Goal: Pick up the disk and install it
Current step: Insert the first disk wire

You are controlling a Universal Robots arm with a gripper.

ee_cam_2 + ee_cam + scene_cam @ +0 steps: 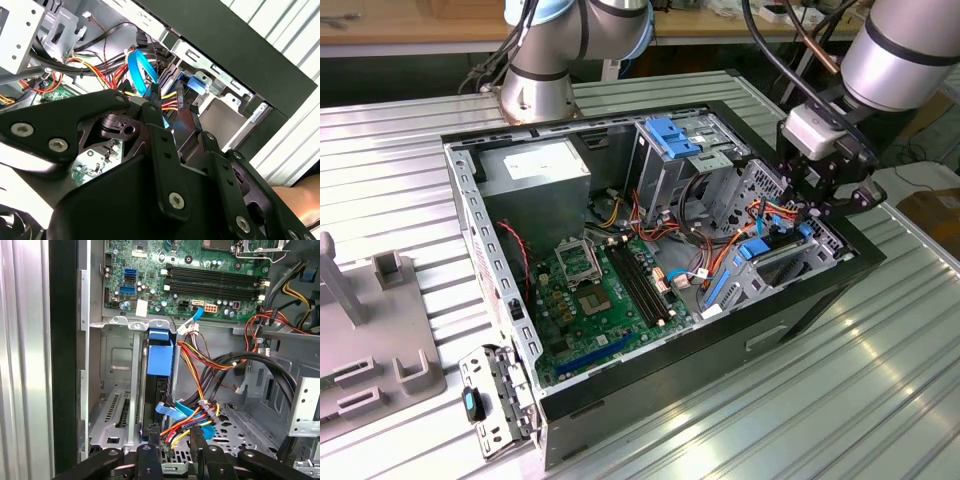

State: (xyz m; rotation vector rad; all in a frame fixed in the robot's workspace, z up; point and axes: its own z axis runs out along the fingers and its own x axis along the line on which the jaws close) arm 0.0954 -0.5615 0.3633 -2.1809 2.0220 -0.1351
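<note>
Exterior view: we look down obliquely from a distance on the whole open computer case [650, 250]. Both wrist views: we sit close behind the pincer [175, 452], facing past it into the case's drive bay [120, 405], their shared ground.

Ribbed metal table [880, 380] carries an open computer case [650, 250], a grey fixture block [370, 330] and the arm's base [535, 95].

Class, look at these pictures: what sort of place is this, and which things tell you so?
Probably a robotics lab bench for computer assembly: an opened computer case on a ribbed metal table, a wooden workbench behind, the gripper reaching in.
</note>
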